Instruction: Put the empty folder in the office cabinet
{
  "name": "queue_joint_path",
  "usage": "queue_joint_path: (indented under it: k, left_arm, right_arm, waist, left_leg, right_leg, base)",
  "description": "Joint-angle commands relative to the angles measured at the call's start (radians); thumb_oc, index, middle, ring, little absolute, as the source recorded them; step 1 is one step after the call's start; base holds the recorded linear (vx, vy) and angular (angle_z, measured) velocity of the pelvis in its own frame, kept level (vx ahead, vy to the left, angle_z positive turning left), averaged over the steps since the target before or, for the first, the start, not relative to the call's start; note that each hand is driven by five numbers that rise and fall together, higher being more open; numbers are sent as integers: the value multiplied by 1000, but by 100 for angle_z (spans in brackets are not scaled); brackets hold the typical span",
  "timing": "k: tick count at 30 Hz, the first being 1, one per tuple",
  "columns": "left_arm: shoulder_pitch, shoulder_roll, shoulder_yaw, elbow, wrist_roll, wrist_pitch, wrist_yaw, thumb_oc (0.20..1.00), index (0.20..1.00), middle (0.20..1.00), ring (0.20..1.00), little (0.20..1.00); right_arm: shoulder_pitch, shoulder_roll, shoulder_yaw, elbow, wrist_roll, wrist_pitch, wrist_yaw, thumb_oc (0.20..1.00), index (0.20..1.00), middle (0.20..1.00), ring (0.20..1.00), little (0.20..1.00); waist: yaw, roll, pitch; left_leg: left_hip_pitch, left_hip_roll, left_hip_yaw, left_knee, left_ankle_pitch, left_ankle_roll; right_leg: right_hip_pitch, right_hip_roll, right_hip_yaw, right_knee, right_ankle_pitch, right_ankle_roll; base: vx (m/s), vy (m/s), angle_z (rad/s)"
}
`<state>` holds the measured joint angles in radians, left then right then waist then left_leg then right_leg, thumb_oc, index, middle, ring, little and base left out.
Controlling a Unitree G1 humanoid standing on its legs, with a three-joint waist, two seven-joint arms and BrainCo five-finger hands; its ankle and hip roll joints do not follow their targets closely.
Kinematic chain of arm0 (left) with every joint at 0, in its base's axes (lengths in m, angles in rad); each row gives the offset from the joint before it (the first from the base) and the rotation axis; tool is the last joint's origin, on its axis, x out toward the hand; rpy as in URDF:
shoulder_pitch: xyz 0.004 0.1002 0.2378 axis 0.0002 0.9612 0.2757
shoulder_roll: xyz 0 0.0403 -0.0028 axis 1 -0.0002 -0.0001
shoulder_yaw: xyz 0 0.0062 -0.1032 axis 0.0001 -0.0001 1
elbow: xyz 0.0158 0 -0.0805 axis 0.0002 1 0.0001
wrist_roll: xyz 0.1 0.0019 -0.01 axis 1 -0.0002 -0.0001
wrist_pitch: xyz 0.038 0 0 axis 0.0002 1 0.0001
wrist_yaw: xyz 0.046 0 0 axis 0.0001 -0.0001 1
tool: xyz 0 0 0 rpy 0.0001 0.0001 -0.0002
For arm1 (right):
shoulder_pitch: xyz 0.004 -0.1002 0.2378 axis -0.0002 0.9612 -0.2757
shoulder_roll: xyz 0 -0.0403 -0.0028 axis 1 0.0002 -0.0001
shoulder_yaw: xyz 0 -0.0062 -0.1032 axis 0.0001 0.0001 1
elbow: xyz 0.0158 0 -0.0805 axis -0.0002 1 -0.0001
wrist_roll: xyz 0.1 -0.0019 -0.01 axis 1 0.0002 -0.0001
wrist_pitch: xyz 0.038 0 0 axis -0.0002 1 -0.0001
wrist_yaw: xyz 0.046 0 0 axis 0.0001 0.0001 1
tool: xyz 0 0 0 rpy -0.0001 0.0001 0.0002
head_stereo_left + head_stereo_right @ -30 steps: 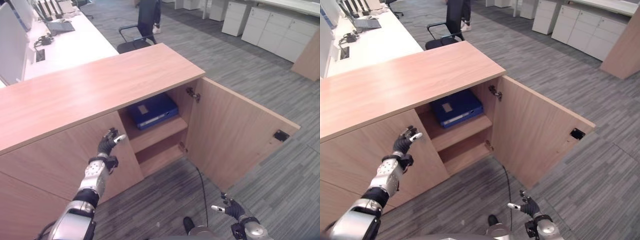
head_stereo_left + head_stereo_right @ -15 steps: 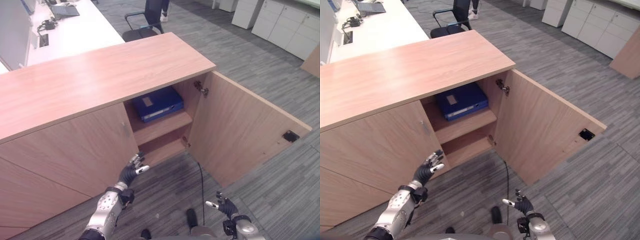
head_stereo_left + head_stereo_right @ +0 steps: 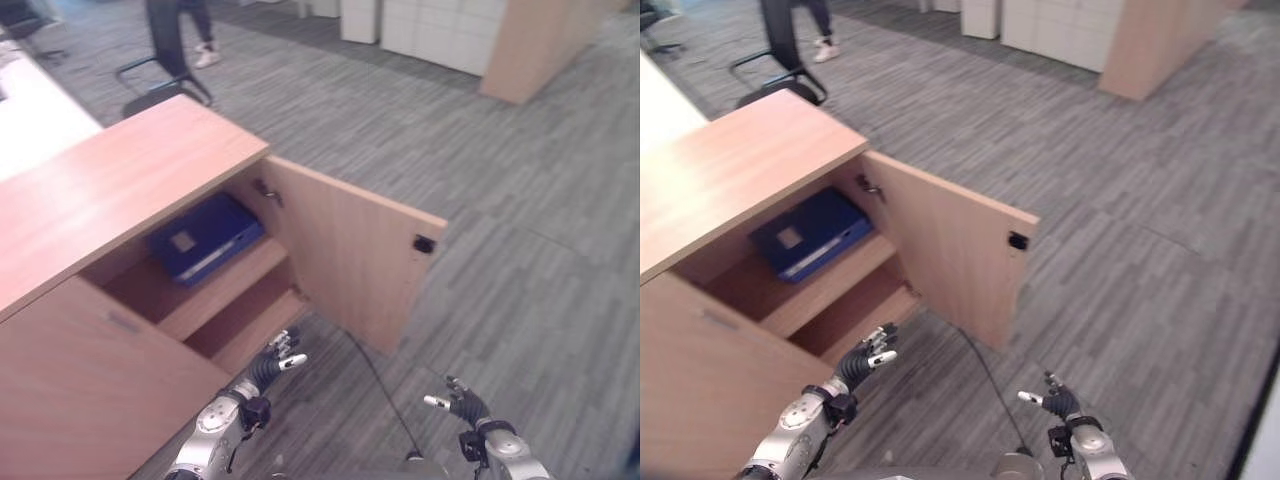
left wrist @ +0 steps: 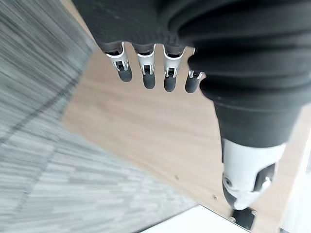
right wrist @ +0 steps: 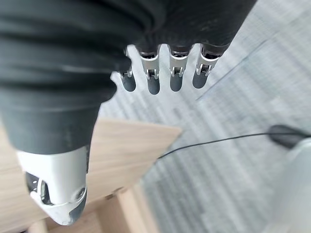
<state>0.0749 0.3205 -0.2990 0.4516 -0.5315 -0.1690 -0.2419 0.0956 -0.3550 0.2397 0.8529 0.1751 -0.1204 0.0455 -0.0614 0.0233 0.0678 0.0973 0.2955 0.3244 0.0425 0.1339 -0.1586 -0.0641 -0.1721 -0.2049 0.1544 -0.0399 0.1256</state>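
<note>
A blue folder (image 3: 205,238) lies flat on the upper shelf of the wooden office cabinet (image 3: 110,185), whose right door (image 3: 350,255) stands wide open. My left hand (image 3: 270,368) hangs low in front of the lower shelf, apart from the folder, with its fingers (image 4: 146,73) straight and nothing in them. My right hand (image 3: 465,405) is low over the grey floor, right of the door. Its fingers (image 5: 160,77) are also straight and empty.
The cabinet's left door (image 3: 80,390) is closed. A black office chair (image 3: 160,50) and a person's legs (image 3: 200,30) are beyond the cabinet. White cabinets (image 3: 430,25) and a wooden unit (image 3: 545,40) stand at the far side. Grey carpet (image 3: 520,260) stretches to the right.
The whole picture has swung, so the camera has turned right. My left hand moved sideways from the closed door's face to a place by the lower shelf. The folder stays on its shelf.
</note>
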Motion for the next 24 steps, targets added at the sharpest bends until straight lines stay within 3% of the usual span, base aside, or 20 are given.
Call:
queue_joint_path:
  k: [1, 5, 8, 10, 11, 12, 14, 17, 24]
  left_arm:
    - [-15, 40, 29, -41, -8, -51, 15, 1000, 1000, 1000, 1000, 1000]
    - [7, 11, 44, -11, -27, -44, 17, 1000, 1000, 1000, 1000, 1000]
    - [-1, -5, 44, 17, -26, -37, 27, 1000, 1000, 1000, 1000, 1000]
    - [-5, -17, 48, 40, -31, -37, 30, 1000, 1000, 1000, 1000, 1000]
    - [-5, -18, 49, 44, -32, -36, 32, 1000, 1000, 1000, 1000, 1000]
    - [6, -21, 45, 51, -25, -34, 35, 1000, 1000, 1000, 1000, 1000]
    - [8, -23, 40, 62, -21, -28, 32, 1000, 1000, 1000, 1000, 1000]
    - [14, -20, 40, 62, -11, -24, 24, 1000, 1000, 1000, 1000, 1000]
    - [37, -3, 41, 92, 13, -16, 25, 1000, 1000, 1000, 1000, 1000]
  right_arm:
    - [-29, 16, -8, -58, 7, -34, 9, 1000, 1000, 1000, 1000, 1000]
    - [-26, -11, -2, -35, 6, -38, 8, 1000, 1000, 1000, 1000, 1000]
    - [-17, -31, -19, -36, 12, -42, -4, 1000, 1000, 1000, 1000, 1000]
    - [-18, -44, -21, -36, 14, -42, -5, 1000, 1000, 1000, 1000, 1000]
    - [-23, -49, -20, -31, 15, -40, -4, 1000, 1000, 1000, 1000, 1000]
    - [-33, -57, -19, -22, 17, -38, -1, 1000, 1000, 1000, 1000, 1000]
    - [-34, -55, -26, -26, 23, -36, 2, 1000, 1000, 1000, 1000, 1000]
    - [-37, -58, -33, -36, 25, -37, 1, 1000, 1000, 1000, 1000, 1000]
    - [-140, -63, -16, -100, 62, -48, -11, 1000, 1000, 1000, 1000, 1000]
  waist:
    - [-4, -6, 11]
    - [-17, 29, 24]
    - [-19, 36, 44]
    - [-26, 27, 51]
    - [-17, 20, 55]
    - [8, -6, 60]
    - [11, -23, 54]
    - [10, -20, 50]
    - [58, -22, 29]
  left_leg:
    - [-13, 8, -6, -87, -20, -28]
    - [-8, 89, -1, -38, 77, -58]
    - [-41, 122, -15, 1, 189, -68]
    - [-50, 99, -26, 23, 159, -49]
    - [-58, 61, -66, 45, 122, -35]
    - [-96, -53, -167, 75, -9, 10]
    - [-110, -98, -157, 69, -64, 31]
    - [-117, -100, -115, 72, -51, 31]
    - [-82, -126, -197, -6, -50, 29]
  right_leg:
    - [92, -113, 29, -158, 104, 128]
    - [124, -27, 25, -189, 54, 90]
    - [149, 7, 11, -203, 41, 64]
    - [153, 13, 2, -202, 30, 51]
    - [155, 12, 6, -197, 26, 47]
    - [153, 7, 24, -186, 20, 38]
    - [152, 9, 16, -177, 17, 31]
    - [159, 22, 13, -170, 7, 22]
    - [198, 38, -32, -171, -11, 14]
  base:
    - [58, -253, -20]
    - [62, -264, -17]
    - [50, -205, -26]
    - [43, -208, -2]
    - [53, -327, 3]
    - [50, -309, -13]
    - [29, -196, -54]
    - [46, -37, -6]
    - [85, -19, 36]
